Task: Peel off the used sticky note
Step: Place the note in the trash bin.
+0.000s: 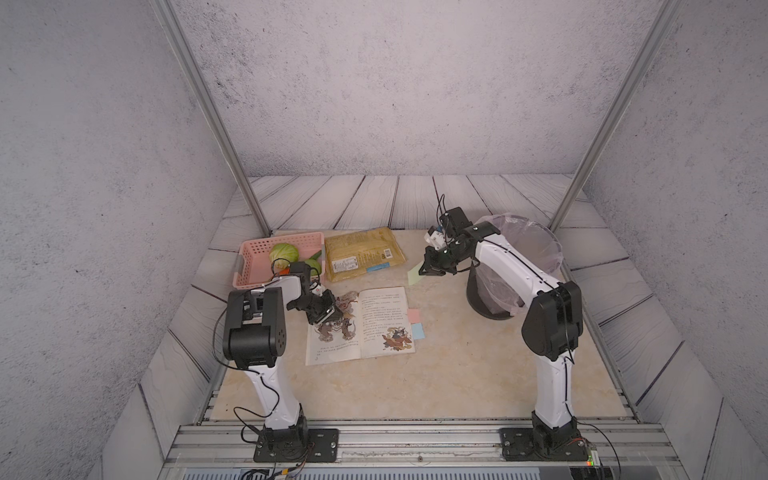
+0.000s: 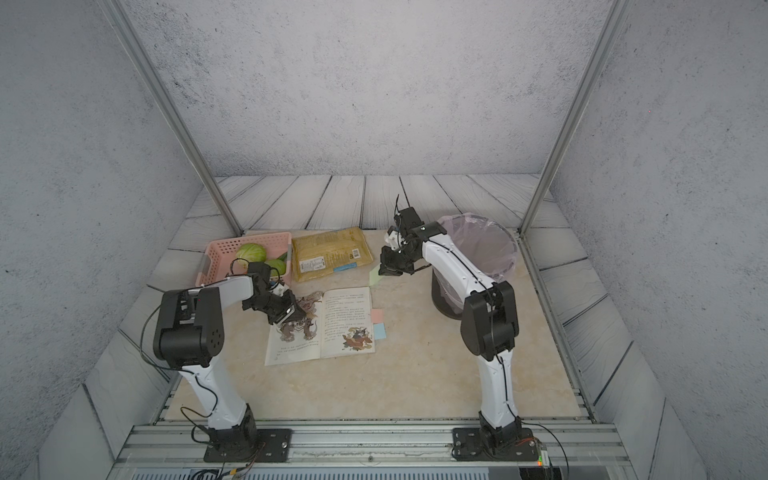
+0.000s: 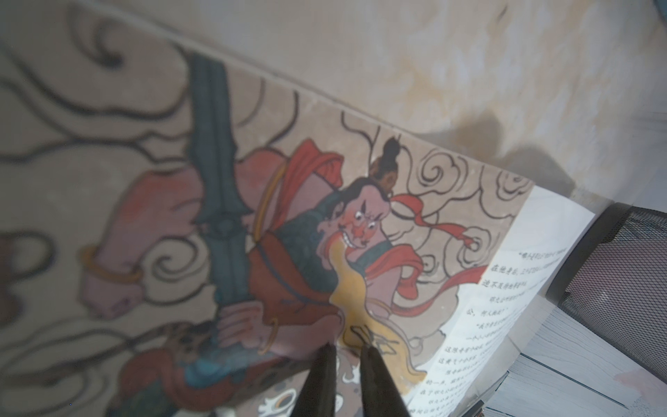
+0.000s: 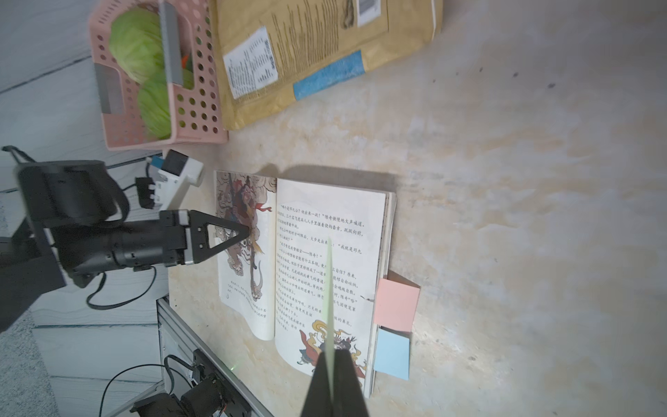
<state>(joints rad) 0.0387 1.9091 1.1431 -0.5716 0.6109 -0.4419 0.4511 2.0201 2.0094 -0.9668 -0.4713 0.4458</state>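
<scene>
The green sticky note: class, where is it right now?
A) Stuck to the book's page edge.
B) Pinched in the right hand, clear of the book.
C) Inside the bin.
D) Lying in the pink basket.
B: the green sticky note hangs from the shut right hand, apart from the book, where only the pink note and blue note sit.

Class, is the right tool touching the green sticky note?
Touching. The right wrist view shows the green sticky note pinched edge-on inside the shut right tool.
</scene>
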